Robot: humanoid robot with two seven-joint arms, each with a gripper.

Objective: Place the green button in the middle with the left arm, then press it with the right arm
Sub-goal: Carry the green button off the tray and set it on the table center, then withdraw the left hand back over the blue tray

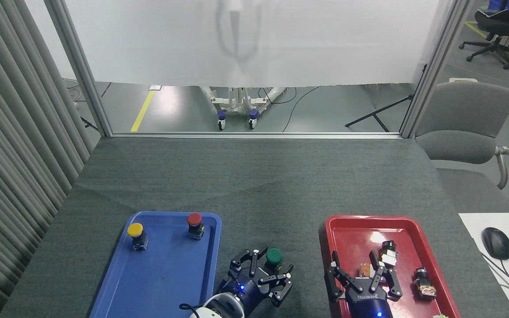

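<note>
At the bottom centre of the frame, the small push-button with the round green cap (274, 255) stands upright on the dark grey felt-like table (254, 176), in the bare strip between the blue plastic tray (161, 274) at lower left and the red plastic tray (360, 234) at lower right. The left black linked-finger hand (268, 269) reaches up from the bottom edge, tilted toward the upper right, its fingers (251, 258) spread apart on either side of the button; whether any pad touches the base cannot be told. The cap lies just beyond the palm, toward the top of the frame.

The right black linked-finger hand (360, 274) hovers over the red tray, well to the right of the button, fingers splayed apart and gripping nothing, pointed toward the top of the frame. For the press, the button lies to its left, across the tray's near rim.

The button appears set down in the middle; judged from this, the left hand must clear away before the right can come over the cap.
</note>
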